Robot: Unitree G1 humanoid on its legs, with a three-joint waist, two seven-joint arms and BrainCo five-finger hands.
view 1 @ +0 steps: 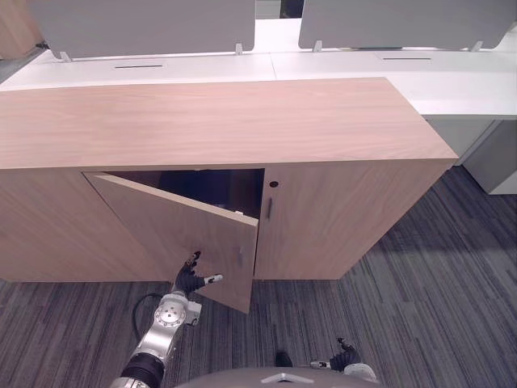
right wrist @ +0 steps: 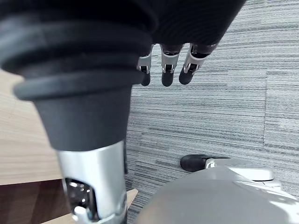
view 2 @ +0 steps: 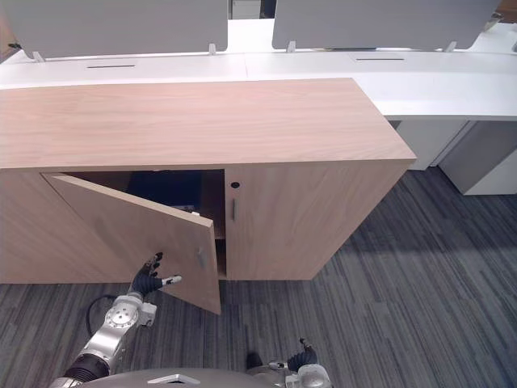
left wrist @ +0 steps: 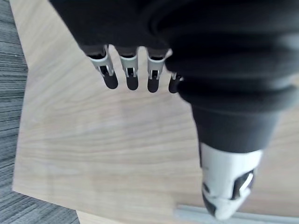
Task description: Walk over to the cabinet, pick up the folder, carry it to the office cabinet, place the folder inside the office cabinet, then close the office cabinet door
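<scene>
The wooden office cabinet (view 1: 242,121) stands in front of me with its left door (view 1: 178,230) swung partly out. My left hand (view 1: 191,280) is at the door's outer face, low down and near its free edge. Its fingers (left wrist: 131,77) are straight and point at the wood, and the door's slim metal handle (view 1: 240,257) is just to the right of them. Behind the door, the inside of the cabinet (view 2: 182,190) is dark. I cannot tell whether the folder lies in there. My right hand (view 2: 303,356) hangs low over the carpet with relaxed fingers (right wrist: 166,70) and holds nothing.
The cabinet's right door (view 1: 339,218) is closed and has a small lock and a handle (view 1: 269,208). White desks (view 1: 363,65) with grey divider screens (view 1: 404,20) stand behind the cabinet. Grey striped carpet (view 1: 420,307) covers the floor in front and to the right.
</scene>
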